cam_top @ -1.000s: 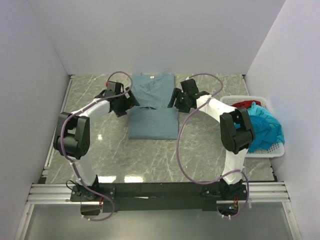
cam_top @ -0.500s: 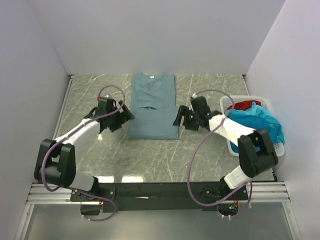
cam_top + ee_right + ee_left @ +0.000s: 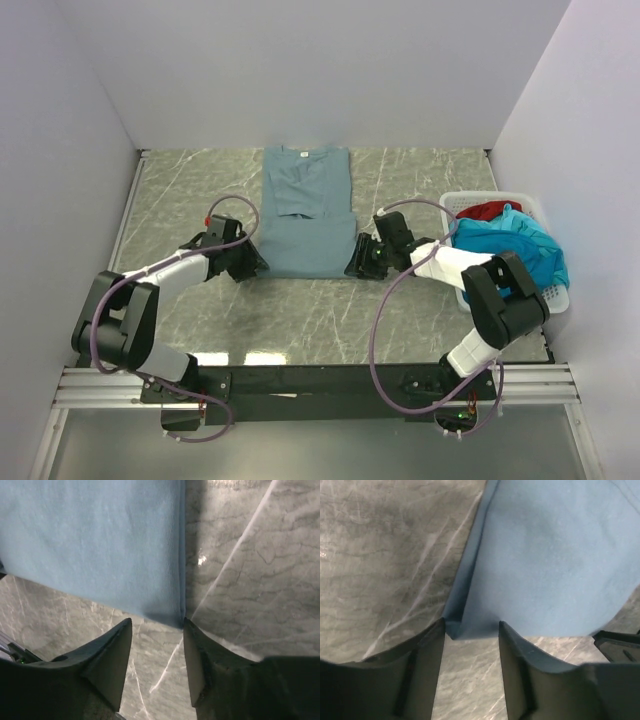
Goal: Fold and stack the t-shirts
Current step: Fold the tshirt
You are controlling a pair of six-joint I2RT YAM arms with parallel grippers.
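A grey-blue t-shirt (image 3: pixel 306 215), folded into a long strip, lies flat at the far middle of the marbled surface (image 3: pixel 320 310). The left fingers (image 3: pixel 252 266) sit at its near left corner and the right fingers (image 3: pixel 357 267) at its near right corner. On the right, a white lattice basket (image 3: pixel 556 299) holds a turquoise t-shirt (image 3: pixel 512 246) and a red t-shirt (image 3: pixel 487 210).

white arms (image 3: pixel 175 266), black joints (image 3: pixel 505 298), purple cables (image 3: pixel 372 340)

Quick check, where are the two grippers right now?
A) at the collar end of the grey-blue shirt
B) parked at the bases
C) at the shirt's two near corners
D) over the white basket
C: the left gripper and right gripper each have a near hem corner of the grey-blue shirt between their fingers, jaws apart, as both wrist views show.
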